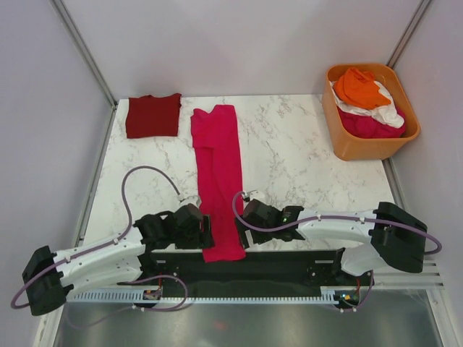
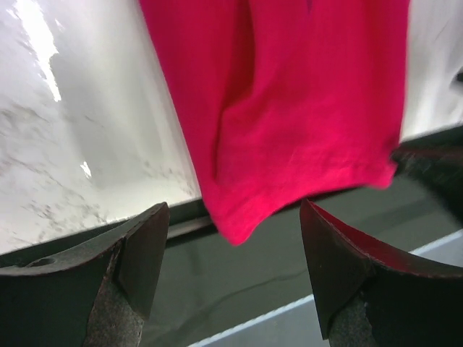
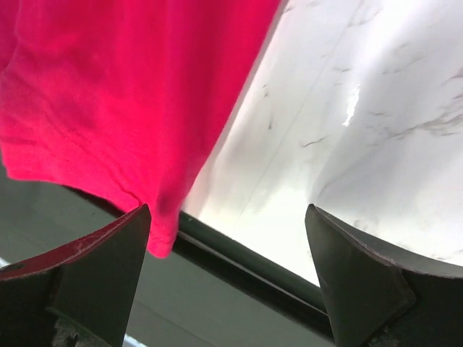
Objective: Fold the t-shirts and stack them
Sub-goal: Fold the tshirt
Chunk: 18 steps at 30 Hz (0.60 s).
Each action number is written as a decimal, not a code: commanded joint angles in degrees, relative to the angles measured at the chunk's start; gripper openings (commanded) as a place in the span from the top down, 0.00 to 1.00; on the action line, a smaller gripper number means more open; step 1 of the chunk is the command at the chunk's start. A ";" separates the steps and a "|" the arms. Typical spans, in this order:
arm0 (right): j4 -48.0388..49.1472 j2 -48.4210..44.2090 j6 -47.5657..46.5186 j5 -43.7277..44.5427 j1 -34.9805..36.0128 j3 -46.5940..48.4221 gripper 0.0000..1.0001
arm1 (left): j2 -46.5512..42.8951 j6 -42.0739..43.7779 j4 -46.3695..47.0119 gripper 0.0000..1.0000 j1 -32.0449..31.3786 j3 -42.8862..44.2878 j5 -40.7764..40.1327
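**A:** A bright pink shirt (image 1: 217, 181) lies in a long narrow strip down the middle of the marble table (image 1: 289, 159). Its near hem droops over the front edge.

**B:** And the grippers?

**A:** The left gripper (image 2: 233, 208) flanks that hem on one side and the right gripper (image 3: 228, 210) on the other. Both have their jaws spread wide and hold nothing.

**B:** How would the shirt handle?

**A:** Light, limp cloth, by the look of it. It will likely sag and slide on the smooth stone, and nothing in it can break. The two near corners of the hem, one to each arm, look the best hold, with the pinch going through every layer so the fold keeps.

**B:** The rest?

**A:** A maroon shirt (image 1: 153, 116) sits folded square at the far left corner. An orange shirt (image 1: 360, 87), a white shirt (image 1: 387, 112) and a second pink shirt (image 1: 369, 126) are heaped in an orange tub (image 1: 362, 148) at the far right.
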 commanded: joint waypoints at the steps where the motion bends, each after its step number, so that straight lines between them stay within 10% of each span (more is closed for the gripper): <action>1: -3.91 -1.23 -1.58 5.22 -0.48 3.45 0.03 | 2.38 -1.90 0.82 0.20 -7.11 -1.49 -0.80; 18: -0.76 -5.89 -2.29 -1.89 -3.55 -0.06 0.16 | 7.06 -1.90 0.82 0.20 -14.95 -0.79 -0.80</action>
